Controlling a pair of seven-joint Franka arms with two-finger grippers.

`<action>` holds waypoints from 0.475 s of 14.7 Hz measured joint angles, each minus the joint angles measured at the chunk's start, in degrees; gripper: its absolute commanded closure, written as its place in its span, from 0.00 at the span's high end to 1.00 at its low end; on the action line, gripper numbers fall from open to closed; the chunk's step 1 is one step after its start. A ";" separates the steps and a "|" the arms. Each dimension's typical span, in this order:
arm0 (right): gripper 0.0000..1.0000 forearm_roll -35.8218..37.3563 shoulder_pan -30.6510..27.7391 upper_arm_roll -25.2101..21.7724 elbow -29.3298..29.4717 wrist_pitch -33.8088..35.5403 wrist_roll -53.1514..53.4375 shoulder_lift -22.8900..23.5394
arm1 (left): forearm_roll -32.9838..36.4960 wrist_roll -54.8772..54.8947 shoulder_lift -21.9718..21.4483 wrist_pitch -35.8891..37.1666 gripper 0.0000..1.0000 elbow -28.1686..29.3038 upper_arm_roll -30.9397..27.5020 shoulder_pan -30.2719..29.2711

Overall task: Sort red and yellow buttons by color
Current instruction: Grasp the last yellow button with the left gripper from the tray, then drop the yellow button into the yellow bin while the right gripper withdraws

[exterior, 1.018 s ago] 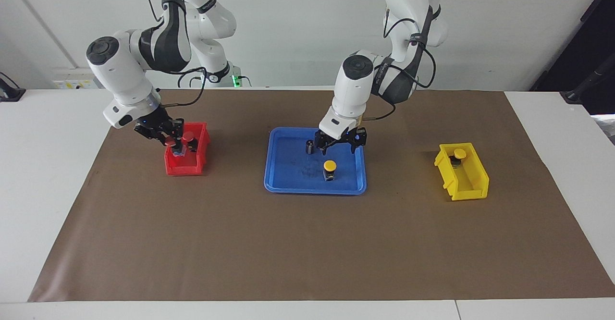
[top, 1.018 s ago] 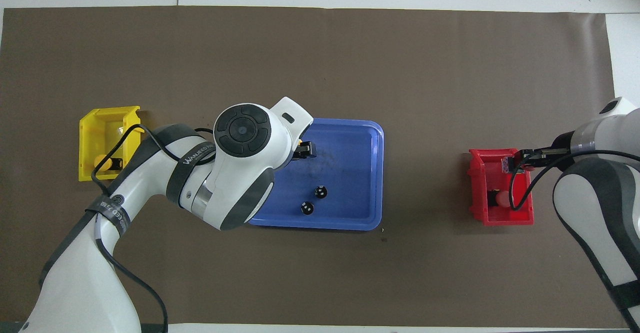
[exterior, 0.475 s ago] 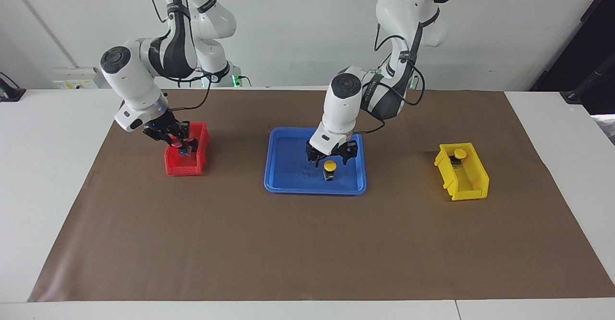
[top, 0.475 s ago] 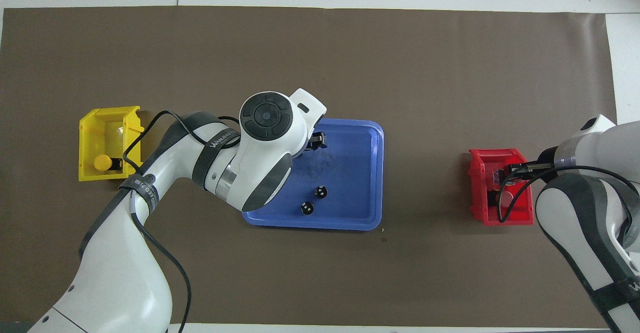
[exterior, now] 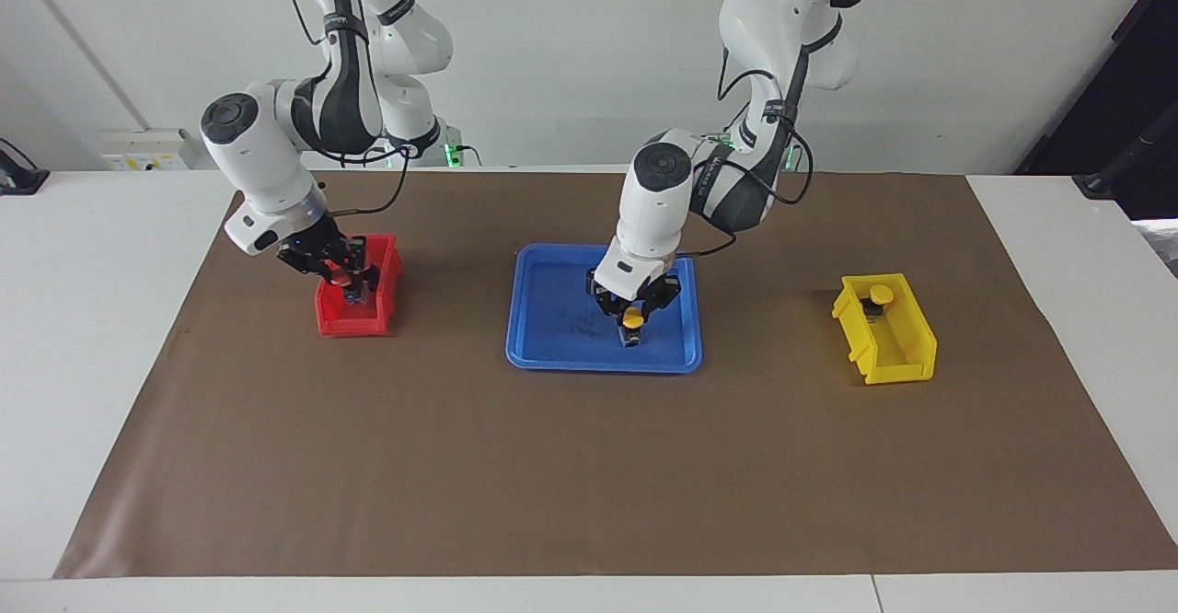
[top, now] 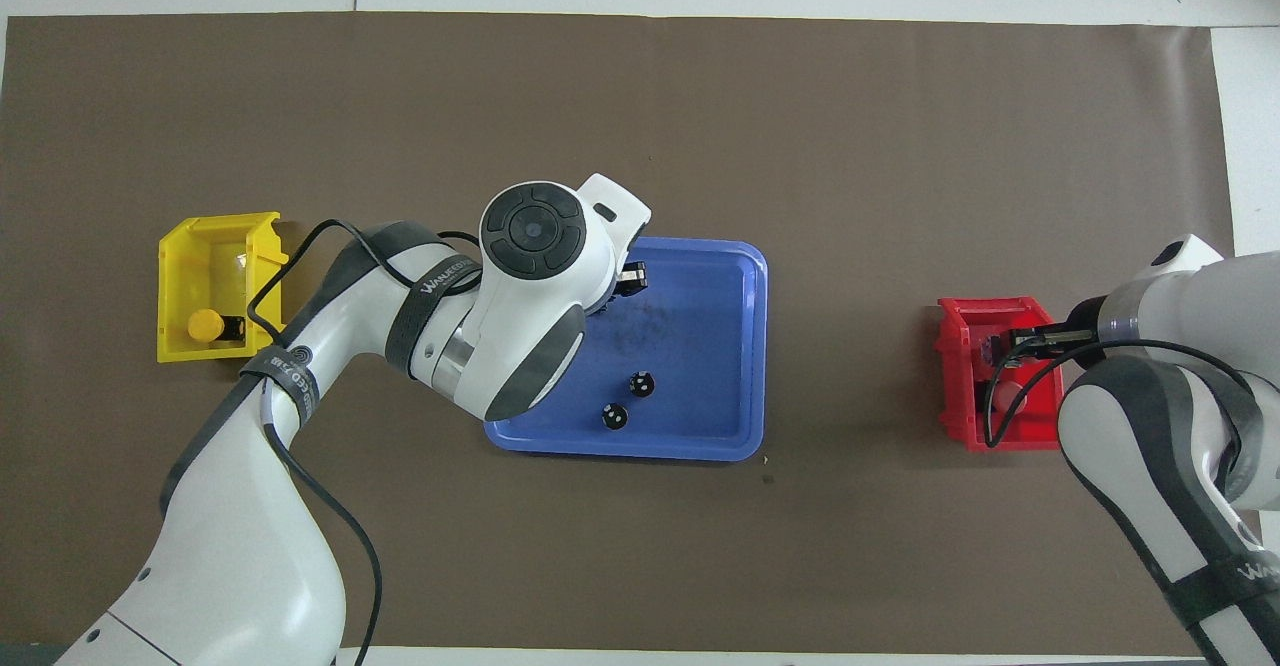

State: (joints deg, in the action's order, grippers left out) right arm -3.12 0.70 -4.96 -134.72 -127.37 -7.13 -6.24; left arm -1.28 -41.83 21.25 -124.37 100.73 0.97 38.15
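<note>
Left gripper jaws clamped on small yellow mushroom-cap push-button in blue plastic tray; prob. light, rigid, top-heavy, so grip below cap. Right gripper jaws closed on red-capped push-button over red plastic bin.

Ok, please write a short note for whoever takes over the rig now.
Left hand: shut on a yellow button, standing in the blue tray.
Right hand: shut on a red button, low in the red bin.
Done: other red button in the red bin; other yellow button in the yellow bin.
Left: release the red one; carry the yellow one to the yellow bin.
</note>
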 measured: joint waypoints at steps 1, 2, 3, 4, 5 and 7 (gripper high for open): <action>0.23 0.00 0.02 0.02 -0.31 -0.02 0.00 0.00 | 0.00 -0.16 0.00 1.67 0.01 -1.08 -0.02 0.00; 0.23 0.00 0.04 0.02 -0.61 -0.04 0.00 0.01 | 0.00 -0.30 -0.03 5.16 0.01 -3.24 -0.11 -0.04; 0.23 0.00 0.06 0.02 -0.87 -0.31 0.00 0.10 | 0.00 -0.34 -0.17 9.43 0.01 -5.94 -0.33 -0.13; 0.23 0.00 0.15 0.02 -1.14 -1.10 0.00 0.33 | 0.01 -0.18 -0.74 13.47 0.01 -8.36 -0.85 -0.38; 0.23 0.00 0.33 0.02 -1.32 -1.71 0.00 0.65 | 0.03 1.02 -1.89 16.77 0.01 -9.88 -1.41 -1.22; 0.23 0.00 0.64 0.10 -1.53 -3.33 0.00 1.46 | 0.04 7.54 -5.00 22.47 0.01 -10.75 -2.02 -6.07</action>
State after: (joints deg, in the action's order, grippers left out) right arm -3.12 1.34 -4.87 -136.25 -130.70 -7.13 -4.78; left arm -1.24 -34.29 16.25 -101.90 89.97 -1.05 32.08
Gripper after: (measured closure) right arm 0.590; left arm 0.586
